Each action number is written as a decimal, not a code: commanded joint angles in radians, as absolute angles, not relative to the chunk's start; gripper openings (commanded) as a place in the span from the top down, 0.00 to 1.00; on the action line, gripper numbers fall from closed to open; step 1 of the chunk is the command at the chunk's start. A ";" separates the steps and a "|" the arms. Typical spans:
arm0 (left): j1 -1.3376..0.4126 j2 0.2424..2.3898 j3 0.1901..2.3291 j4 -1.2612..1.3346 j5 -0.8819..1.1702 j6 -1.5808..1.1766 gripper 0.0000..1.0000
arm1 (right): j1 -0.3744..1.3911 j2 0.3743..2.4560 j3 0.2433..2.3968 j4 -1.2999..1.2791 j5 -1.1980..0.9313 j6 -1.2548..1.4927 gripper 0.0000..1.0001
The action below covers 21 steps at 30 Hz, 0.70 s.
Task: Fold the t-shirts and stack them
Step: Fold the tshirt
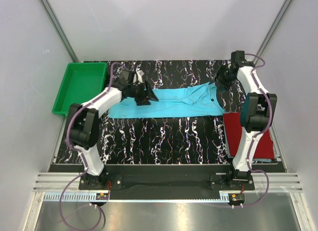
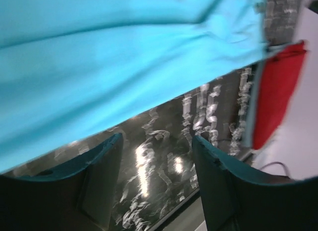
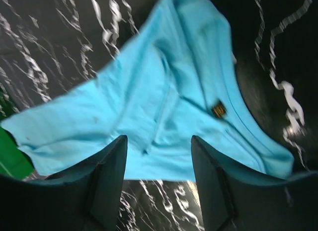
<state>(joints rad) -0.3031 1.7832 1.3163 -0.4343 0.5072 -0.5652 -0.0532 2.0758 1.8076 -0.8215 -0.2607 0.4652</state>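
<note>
Lying part-folded beside the folded red shirt (image 1: 263, 144), the turquoise shirt (image 1: 174, 104) is unstacked; left tool (image 2: 156, 139) and right tool (image 3: 158, 139) are held apart.

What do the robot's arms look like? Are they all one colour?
No! The left arm and right arm both have white tube-like pieces joined by chunky black joints. Thin purple cables loop along them. Each arm ends in two flat, dark teal-looking fingers.

Top view: bright, even light falling from overhead; pale walls (image 1: 164, 22) glowing, only faint shadows lying on the tabletop (image 1: 164, 136). Wrist views blurring heavily: white veins smearing into glaring streaks, turquoise t-shirt (image 2: 99, 67) washing out, near edges going dark and soft.
</note>
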 commanded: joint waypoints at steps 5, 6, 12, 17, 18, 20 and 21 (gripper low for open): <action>-0.442 1.956 1.354 0.182 0.634 -1.003 0.36 | -0.055 2.233 1.988 -0.701 -0.376 0.486 0.42; -0.466 1.989 1.361 0.224 0.618 -1.073 0.36 | -0.055 2.246 2.000 -0.690 -0.383 0.483 0.42; -0.558 2.121 1.443 0.305 0.461 -1.190 0.47 | -0.055 2.302 2.029 -0.667 -0.436 0.474 0.43; -0.600 2.189 1.505 0.301 0.365 -1.250 0.54 | -0.055 2.299 2.000 -0.657 -0.445 0.459 0.48; -0.604 2.200 1.522 0.290 0.348 -1.252 0.55 | -0.055 2.296 1.996 -0.655 -0.440 0.457 0.49; -0.620 2.230 1.572 0.256 0.328 -1.252 0.57 | -0.055 2.293 1.991 -0.652 -0.437 0.453 0.50; -0.626 2.241 1.581 0.232 0.310 -1.258 0.58 | -0.055 2.293 1.991 -0.650 -0.437 0.453 0.50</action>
<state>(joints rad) -0.6113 2.2169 1.5063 0.2165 0.4046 -1.2201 -0.0532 2.3112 1.9778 -0.6895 -0.4137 0.4706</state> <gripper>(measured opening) 0.436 0.508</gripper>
